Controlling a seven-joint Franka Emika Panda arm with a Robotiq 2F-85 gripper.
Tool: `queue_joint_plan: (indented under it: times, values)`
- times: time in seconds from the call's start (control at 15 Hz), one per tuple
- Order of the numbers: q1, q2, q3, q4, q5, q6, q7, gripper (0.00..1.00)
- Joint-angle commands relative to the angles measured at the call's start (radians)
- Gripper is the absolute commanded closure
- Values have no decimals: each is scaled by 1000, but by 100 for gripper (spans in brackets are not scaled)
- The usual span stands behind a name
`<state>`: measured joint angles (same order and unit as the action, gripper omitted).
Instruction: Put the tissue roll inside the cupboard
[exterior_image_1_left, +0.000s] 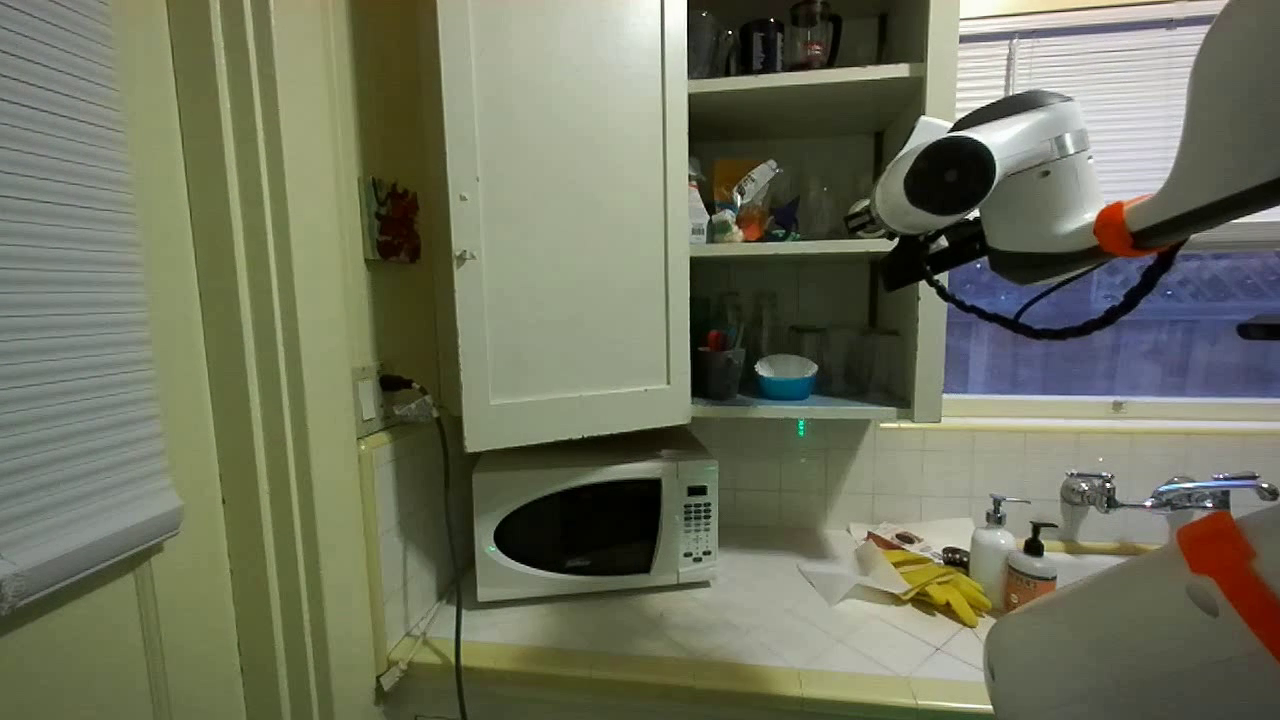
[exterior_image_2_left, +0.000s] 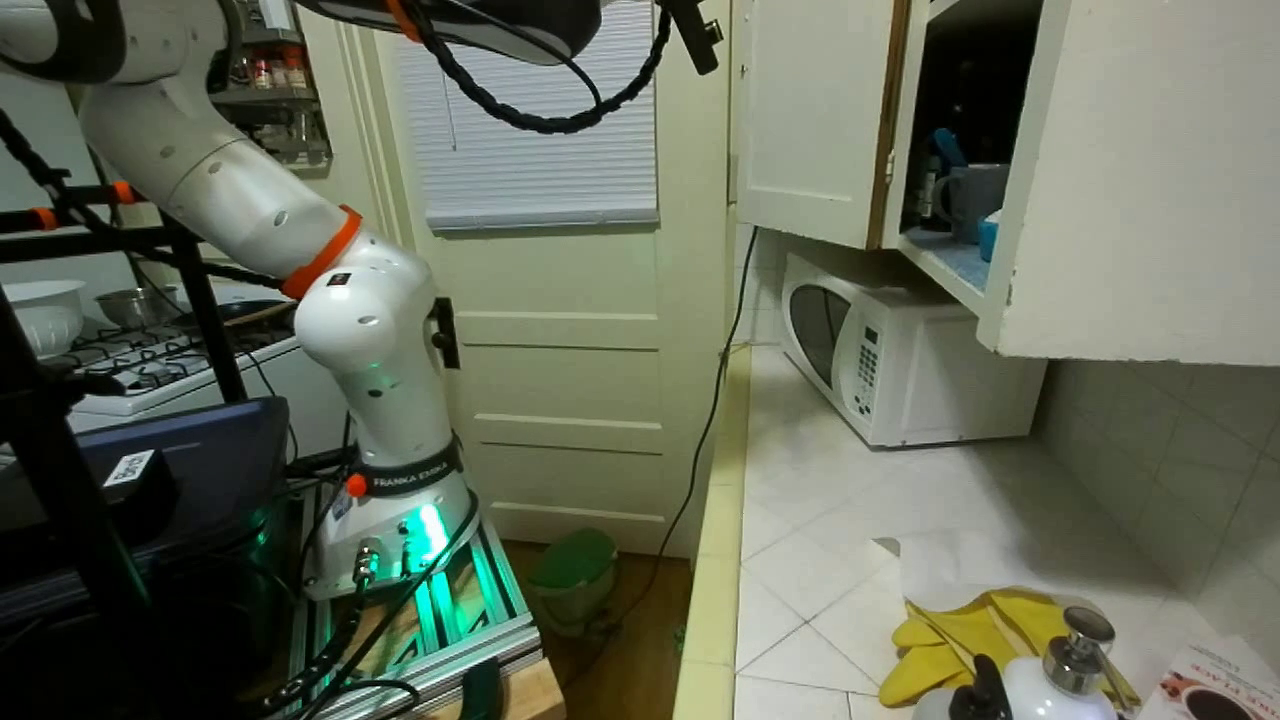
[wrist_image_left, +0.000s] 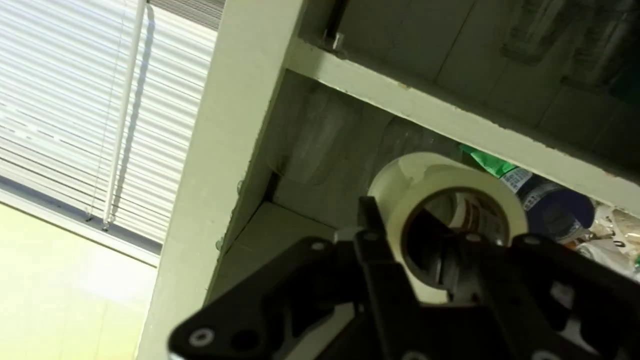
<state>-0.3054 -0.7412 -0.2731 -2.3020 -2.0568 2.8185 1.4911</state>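
Hand (wrist_image_left: 406, 231) clamps the tissue roll (wrist_image_left: 422, 185) by its wall, core facing the camera. Roll at the middle visible compartment of the cupboard (exterior_image_1_left: 800, 249); how far in is hard to tell.

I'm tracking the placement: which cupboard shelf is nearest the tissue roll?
The middle shelf, holding packets: the tissue roll is near its edge; top shelf and bottom shelf lie farther.

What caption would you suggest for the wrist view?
The gripper pinches the tissue roll by its wall at the open cupboard.
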Motion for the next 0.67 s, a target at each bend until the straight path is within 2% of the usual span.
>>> queue_joint_plan:
  times: [0.0, 0.2, 0.4, 0.53, 0.6]
  values:
    - [39, 79, -85, 92, 36, 57, 42, 96]
    - [77, 134, -130, 164, 100, 115, 21, 96]
    - [116, 184, -140, 245, 158, 167, -1, 96]
    - [111, 192, -133, 272, 213, 149, -15, 96]
    - [106, 187, -124, 275, 207, 124, -19, 96]
